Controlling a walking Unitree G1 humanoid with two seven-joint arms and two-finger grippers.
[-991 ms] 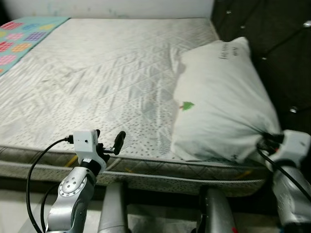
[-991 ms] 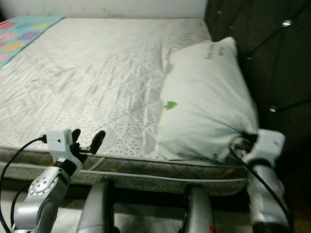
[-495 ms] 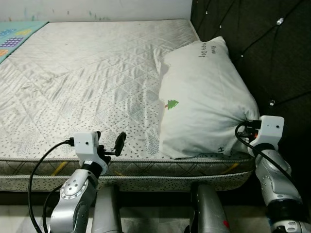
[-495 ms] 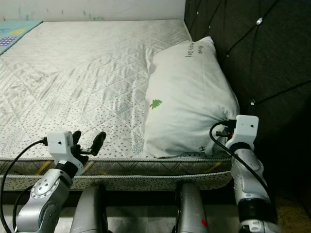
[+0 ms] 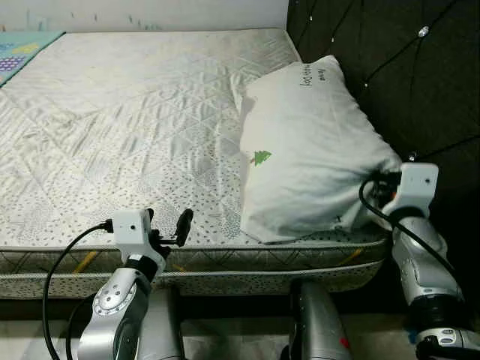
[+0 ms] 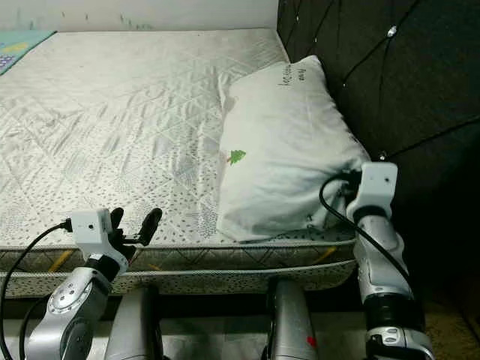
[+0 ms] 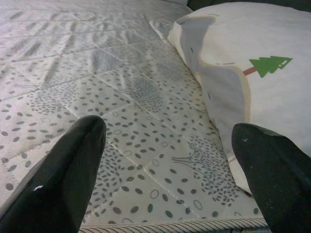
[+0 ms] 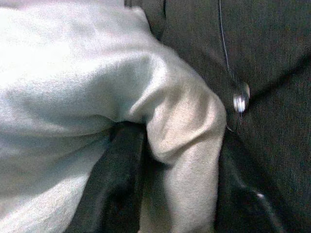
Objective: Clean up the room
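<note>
A white pillow with a small green tree print lies at the right end of the bare quilted mattress, against the dark tufted headboard. My right gripper is at the pillow's near right corner. In the right wrist view a bunched fold of the pillow's fabric is pinched between its black fingers. My left gripper hovers open over the mattress's front edge, left of the pillow, holding nothing. The left wrist view shows its fingers spread wide above the mattress.
A colourful patchwork cloth lies at the far left corner of the bed. A white wall runs behind the bed. The mattress's front edge is close before my body. The headboard stands right beside my right arm.
The whole view has swung to the right, so the camera moved. My right gripper stays on the pillow's corner and sits a little higher. The left gripper is still open.
</note>
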